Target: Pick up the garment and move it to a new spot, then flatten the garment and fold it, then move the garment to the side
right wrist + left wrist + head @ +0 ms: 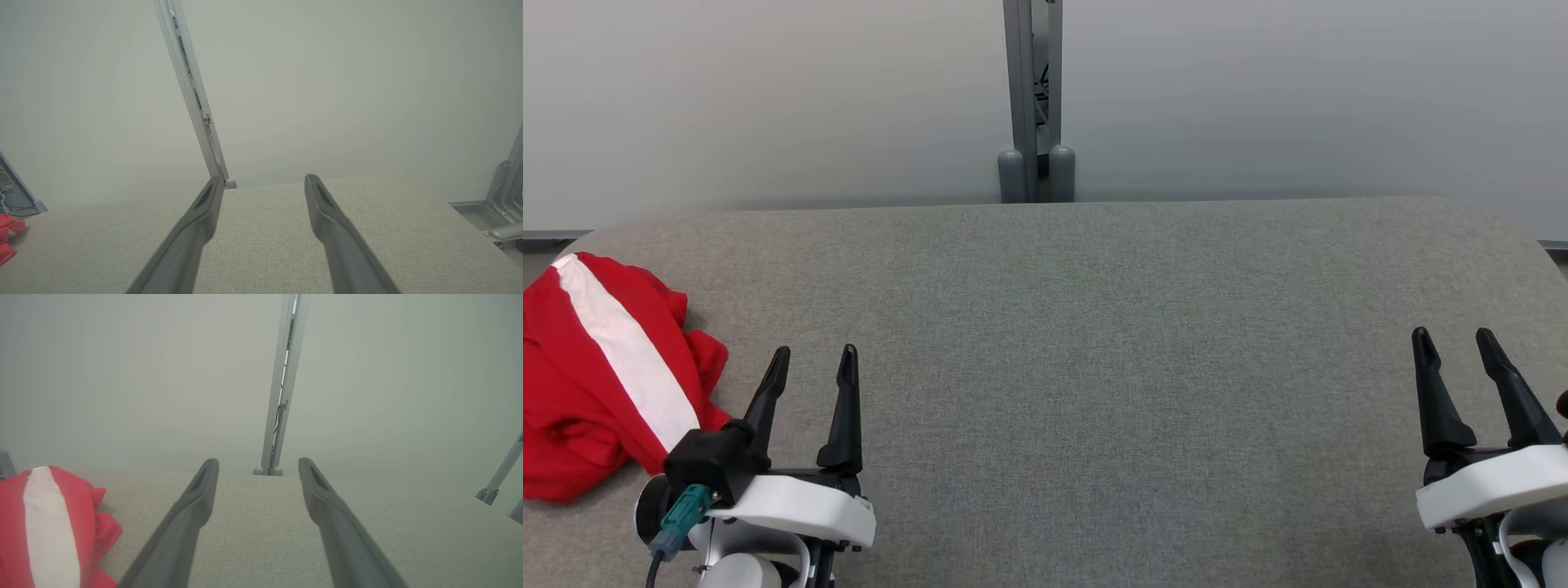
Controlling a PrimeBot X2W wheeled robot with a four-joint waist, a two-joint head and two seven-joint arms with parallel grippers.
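The garment [596, 376] is red with a broad white stripe and lies crumpled at the far left edge of the grey fabric table [1094, 343]. My left gripper [814, 356] stands open just to its right, fingers apart and holding nothing. The left wrist view has the garment [49, 531] at the lower left, beside my open left gripper [258, 463]. My right gripper [1454, 336] stands open at the lower right, far from the cloth. In the right wrist view my right gripper [264, 179] is open over bare table, and a bit of the garment [8, 237] lies at the left edge.
A grey post [1036, 98] rises behind the table's far edge in front of pale wall panels. The table's corners are rounded, and the garment overhangs near the left edge. Metal brackets [502, 196] stand beyond the right end of the table.
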